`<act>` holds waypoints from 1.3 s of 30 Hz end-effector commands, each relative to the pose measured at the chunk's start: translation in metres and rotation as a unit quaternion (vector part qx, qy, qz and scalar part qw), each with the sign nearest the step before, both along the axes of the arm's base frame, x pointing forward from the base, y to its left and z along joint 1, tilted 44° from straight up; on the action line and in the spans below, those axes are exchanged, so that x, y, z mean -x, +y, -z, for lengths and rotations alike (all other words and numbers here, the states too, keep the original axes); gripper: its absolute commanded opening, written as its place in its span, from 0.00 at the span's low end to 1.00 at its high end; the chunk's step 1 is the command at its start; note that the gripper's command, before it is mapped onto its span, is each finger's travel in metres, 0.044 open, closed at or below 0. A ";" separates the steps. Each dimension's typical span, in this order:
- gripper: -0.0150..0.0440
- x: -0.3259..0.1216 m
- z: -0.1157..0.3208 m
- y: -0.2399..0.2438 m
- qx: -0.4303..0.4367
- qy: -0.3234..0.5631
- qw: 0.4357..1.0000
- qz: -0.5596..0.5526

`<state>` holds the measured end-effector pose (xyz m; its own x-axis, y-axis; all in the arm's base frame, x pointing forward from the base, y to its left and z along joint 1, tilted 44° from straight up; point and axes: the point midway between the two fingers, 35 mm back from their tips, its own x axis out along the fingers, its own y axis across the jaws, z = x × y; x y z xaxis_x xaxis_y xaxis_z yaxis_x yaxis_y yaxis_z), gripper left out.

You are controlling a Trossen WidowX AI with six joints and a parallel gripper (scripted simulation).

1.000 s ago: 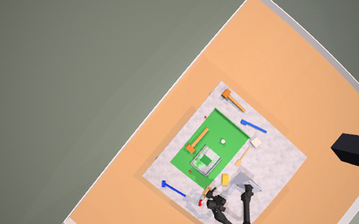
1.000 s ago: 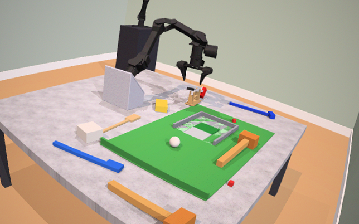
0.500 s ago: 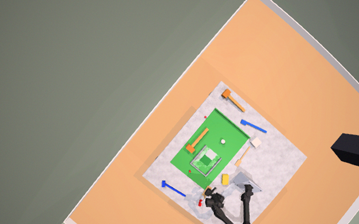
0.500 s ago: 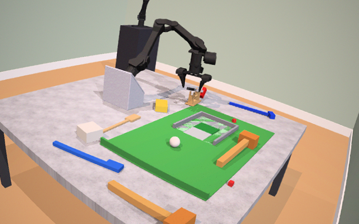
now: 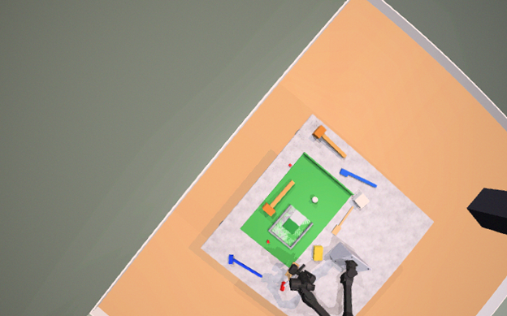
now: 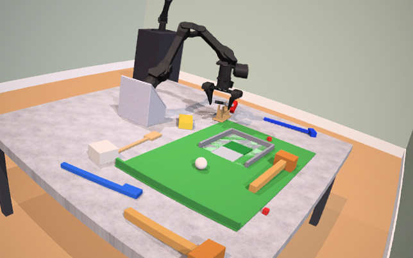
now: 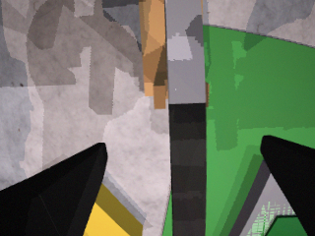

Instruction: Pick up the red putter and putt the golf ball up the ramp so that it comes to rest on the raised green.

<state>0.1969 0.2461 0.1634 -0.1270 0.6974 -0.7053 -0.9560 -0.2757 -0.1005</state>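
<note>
The red putter has a red head (image 5: 282, 286) (image 6: 234, 106), a grey shaft (image 7: 186, 54) and a black grip (image 7: 188, 167) (image 6: 219, 102). It lies across a wooden stand (image 6: 222, 115) (image 7: 154, 49). My gripper (image 6: 219, 106) (image 7: 184, 147) is open and points down over the putter. The grip runs between the spread fingers, with a gap on each side. The white golf ball (image 5: 314, 200) (image 6: 201, 163) rests on the green mat (image 5: 313, 174) (image 6: 178, 182). The raised green has a dark green square (image 5: 290, 225) (image 6: 236, 147) within grey walls (image 6: 259, 156); a pale patch (image 6: 226, 154) faces the ball side.
A yellow block (image 5: 318, 253) (image 6: 185, 121) (image 7: 110, 216) and a grey wedge (image 6: 134, 101) stand near the arm. A large orange mallet (image 5: 279, 196) (image 6: 268, 175) lies on the mat. A blue club (image 5: 246, 266) (image 6: 286, 125) lies beyond the stand. A white block (image 6: 102, 152) stands beside the mat.
</note>
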 end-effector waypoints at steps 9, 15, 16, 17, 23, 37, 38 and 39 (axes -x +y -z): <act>0.87 0.002 0.006 0.006 0.000 0.001 1.000 0.000; 0.60 0.002 0.006 0.006 0.000 0.001 1.000 0.000; 0.56 0.002 0.006 0.006 0.000 0.001 1.000 0.000; 0.51 0.002 0.006 0.006 0.000 0.001 1.000 0.000; 0.31 0.002 0.006 0.006 0.000 0.001 1.000 0.000; 0.25 -0.009 -0.023 -0.024 0.005 0.000 1.000 -0.001; 0.25 -0.010 -0.027 -0.028 0.006 0.000 1.000 -0.001; 0.25 -0.011 -0.031 -0.032 0.006 0.000 1.000 -0.001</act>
<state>0.2026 0.2245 0.1778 -0.1396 0.6791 -0.7206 -0.9555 -0.2833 -0.0819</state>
